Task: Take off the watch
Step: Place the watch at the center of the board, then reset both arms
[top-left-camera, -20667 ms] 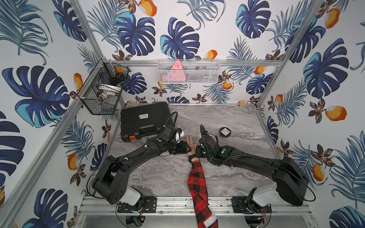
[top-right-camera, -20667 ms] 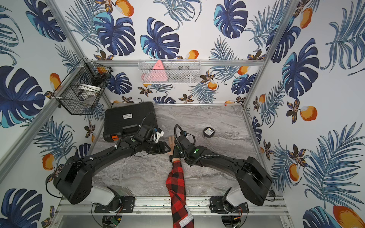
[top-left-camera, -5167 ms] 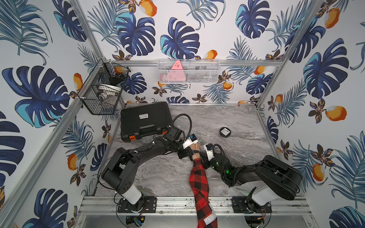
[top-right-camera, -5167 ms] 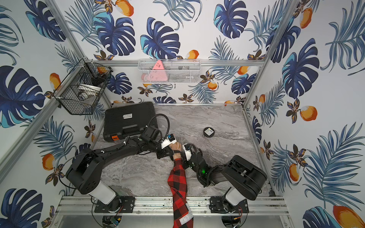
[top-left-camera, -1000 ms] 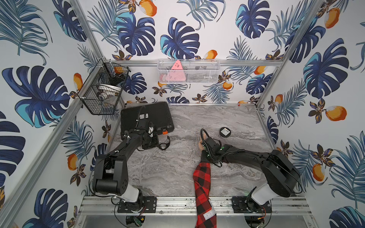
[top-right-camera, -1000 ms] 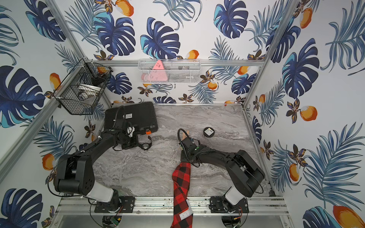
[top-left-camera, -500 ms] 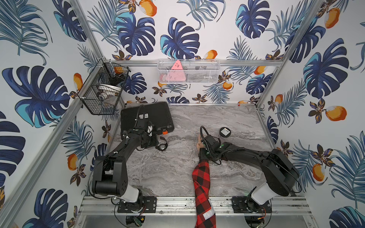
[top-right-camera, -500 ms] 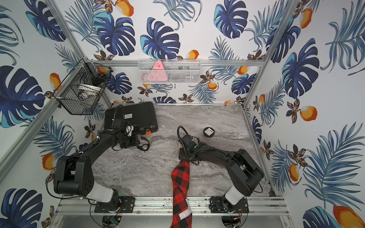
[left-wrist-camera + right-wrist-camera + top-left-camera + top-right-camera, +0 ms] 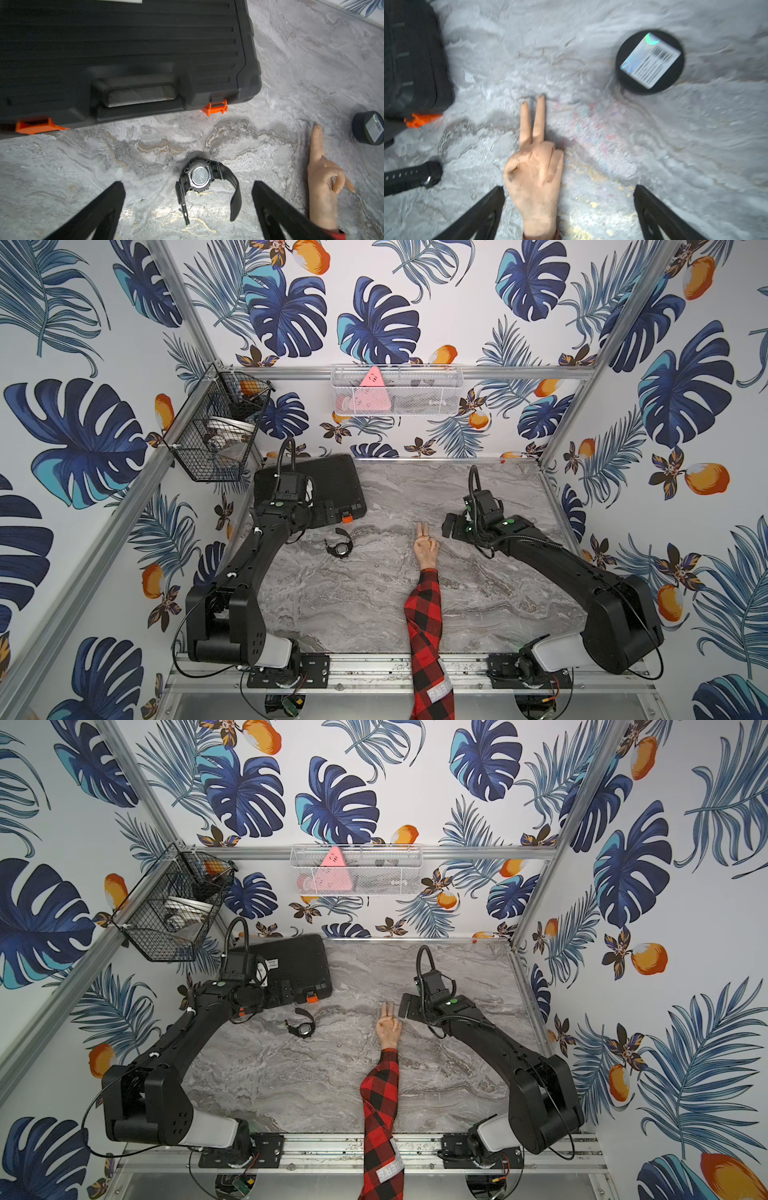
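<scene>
Watch (image 9: 340,546), lying left of frame centre, could be snagged were the wide-parted left gripper (image 9: 188,184) or the equally parted right gripper (image 9: 569,188) swept low.

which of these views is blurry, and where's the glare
Right wrist view: blurred all over, with the label on the tin smeared. Left wrist view: the watch is crisp, and there is a bright glare patch on the table by its strap ends. Both top views: sharp and evenly lit.
</scene>
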Motion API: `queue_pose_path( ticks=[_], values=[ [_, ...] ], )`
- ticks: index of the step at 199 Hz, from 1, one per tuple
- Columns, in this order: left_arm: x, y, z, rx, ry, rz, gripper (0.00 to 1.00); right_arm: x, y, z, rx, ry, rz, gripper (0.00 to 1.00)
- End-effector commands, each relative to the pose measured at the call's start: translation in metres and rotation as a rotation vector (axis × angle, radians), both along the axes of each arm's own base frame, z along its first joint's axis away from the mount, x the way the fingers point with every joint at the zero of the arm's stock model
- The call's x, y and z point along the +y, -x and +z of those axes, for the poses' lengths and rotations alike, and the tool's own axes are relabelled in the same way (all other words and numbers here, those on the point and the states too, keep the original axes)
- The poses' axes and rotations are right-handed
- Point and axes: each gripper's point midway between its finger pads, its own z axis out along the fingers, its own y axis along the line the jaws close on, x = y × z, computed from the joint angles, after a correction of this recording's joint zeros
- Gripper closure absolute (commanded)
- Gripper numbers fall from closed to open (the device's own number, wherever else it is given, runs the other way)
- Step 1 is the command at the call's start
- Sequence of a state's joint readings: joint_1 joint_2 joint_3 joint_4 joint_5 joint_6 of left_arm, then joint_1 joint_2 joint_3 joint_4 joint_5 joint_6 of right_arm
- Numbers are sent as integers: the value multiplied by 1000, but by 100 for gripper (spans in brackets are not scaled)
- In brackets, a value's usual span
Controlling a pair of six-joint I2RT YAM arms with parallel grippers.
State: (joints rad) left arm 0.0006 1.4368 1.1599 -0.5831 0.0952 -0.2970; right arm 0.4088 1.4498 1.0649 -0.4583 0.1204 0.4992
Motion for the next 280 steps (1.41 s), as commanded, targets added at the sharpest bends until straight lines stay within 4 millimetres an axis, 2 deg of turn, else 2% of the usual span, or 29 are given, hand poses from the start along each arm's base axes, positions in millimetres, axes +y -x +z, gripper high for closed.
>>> queue_pose_path(
  ticks=[1, 21, 32, 34, 36, 53, 77, 99, 115, 140, 155, 161, 174, 186, 212, 230, 239, 269, 280],
  values=[
    [16, -15, 14, -96, -39, 98, 1, -38, -14, 9, -35, 145, -32, 0],
    [39, -21, 18, -206, -125, 193, 1, -72, -32, 14, -105, 226, -99, 0],
    [45, -19, 9, -264, -187, 185, 1, -91, -39, 16, -151, 265, -135, 0],
    [45, -20, 10, -284, -199, 173, 1, -94, -40, 16, -160, 272, -141, 0],
    [45, -26, 20, -336, -209, 163, 1, -97, -41, 16, -168, 279, -148, 0],
    [37, -24, 4, -437, -253, 65, 1, -117, -44, 13, -254, 331, -157, 0],
    [51, -15, -25, -403, -303, 128, 1, -142, -36, -7, -318, 415, -164, 0],
    [64, -2, -38, -461, -327, 221, 1, -173, -26, -29, -295, 407, -270, 0],
    [73, 9, -47, -485, -352, 271, 1, -187, -19, -39, -323, 374, -334, 0],
    [80, 22, -56, -548, -380, 313, 1, -189, -10, -53, -392, 337, -359, 0],
    [82, 26, -57, -593, -381, 329, 1, -185, -8, -50, -422, 327, -331, 0],
    [79, 25, -56, -606, -371, 319, 1, -182, -9, -43, -467, 315, -317, 0],
    [77, 20, -56, -637, -380, 299, 1, -183, -6, -32, -580, 315, -329, 0],
    [80, 19, -59, -656, -386, 319, 1, -186, -4, -29, -626, 312, -347, 0],
    [72, 12, -64, -656, -378, 260, 1, -188, -13, -42, -643, 243, -343, 0],
    [64, 10, -64, -665, -369, 216, 1, -179, -18, -54, -680, 232, -270, 0],
    [60, 10, -63, -679, -367, 195, 1, -172, -19, -54, -702, 228, -230, 0],
    [50, 8, -71, -697, -367, 136, 1, -176, -34, -70, -558, 239, -236, 0],
    [48, 7, -77, -701, -365, 131, 1, -178, -40, -68, -560, 248, -244, 0]
  ],
)
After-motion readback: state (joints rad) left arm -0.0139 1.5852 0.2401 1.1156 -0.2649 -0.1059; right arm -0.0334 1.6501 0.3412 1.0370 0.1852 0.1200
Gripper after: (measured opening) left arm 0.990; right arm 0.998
